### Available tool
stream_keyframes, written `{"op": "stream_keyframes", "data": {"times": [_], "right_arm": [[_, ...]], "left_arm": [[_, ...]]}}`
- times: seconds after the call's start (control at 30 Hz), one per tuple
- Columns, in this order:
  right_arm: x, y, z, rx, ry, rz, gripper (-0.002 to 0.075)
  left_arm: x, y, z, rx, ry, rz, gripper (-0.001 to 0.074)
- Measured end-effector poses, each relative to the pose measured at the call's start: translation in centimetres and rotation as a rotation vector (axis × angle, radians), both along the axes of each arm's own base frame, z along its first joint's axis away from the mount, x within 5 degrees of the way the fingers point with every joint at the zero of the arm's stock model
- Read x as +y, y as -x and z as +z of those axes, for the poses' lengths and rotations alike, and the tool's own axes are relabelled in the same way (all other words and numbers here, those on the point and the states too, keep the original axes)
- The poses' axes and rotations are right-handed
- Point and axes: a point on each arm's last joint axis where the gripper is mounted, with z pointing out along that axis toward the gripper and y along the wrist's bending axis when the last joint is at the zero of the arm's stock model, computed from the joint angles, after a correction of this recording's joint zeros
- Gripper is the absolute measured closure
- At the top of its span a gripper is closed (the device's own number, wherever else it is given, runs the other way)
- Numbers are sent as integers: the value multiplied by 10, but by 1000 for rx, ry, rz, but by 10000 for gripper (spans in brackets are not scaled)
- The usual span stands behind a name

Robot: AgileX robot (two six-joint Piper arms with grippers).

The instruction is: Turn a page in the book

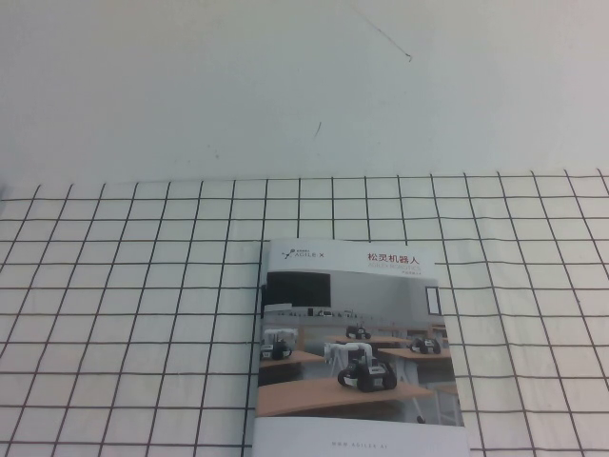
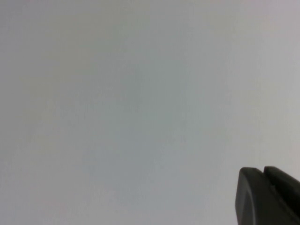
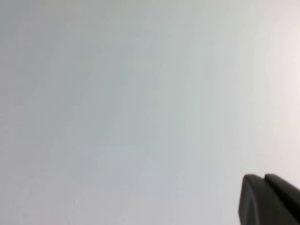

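1. While neither arm shows in the high view, the book lies shut and flat on the grid-patterned cloth, near the table's front edge and a little right of centre.
2. Its near edge runs out of the bottom of the high view.
3. The page, which is the cover leaf, faces up with the photo side showing: small robots on classroom desks under a white band.
4. That white band carries a logo at the left and a Chinese title at the right.
5. The spine runs along the book's left side, where a thin dark edge shows.
6. Beyond the cloth's far edge stands a plain white wall with a few faint marks.
7. The left gripper appears only in the left wrist view, as a dark blurred tip in one corner against a blank pale surface; it is clenched on nothing.
8. The right gripper appears likewise in the right wrist view, a dark tip in one corner against blank white; it is clenched on nothing too.
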Motion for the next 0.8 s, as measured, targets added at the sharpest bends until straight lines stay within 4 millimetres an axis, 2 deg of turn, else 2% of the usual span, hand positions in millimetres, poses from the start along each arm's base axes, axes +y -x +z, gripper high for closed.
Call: {"op": "stream_keyframes", "data": {"times": [0.27,0.37,0.5,0.67,0.8], "right_arm": [[-1,2,3,-43,-19,-1,728],[-1,1,5,-13,-21,5,728],[1,6,27,15,-14,13,728],[3,16,59,85,-20,42,728],[5,18,76,199,-22,61,728]], "left_arm": [[1,6,7,-104,55,-35,737],[1,5,7,-74,80,-53,737],[0,2,26,103,95,-67,737],[-3,11,58,380,-6,-24,737],[-3,0,64,618,-38,-21,737]]}}
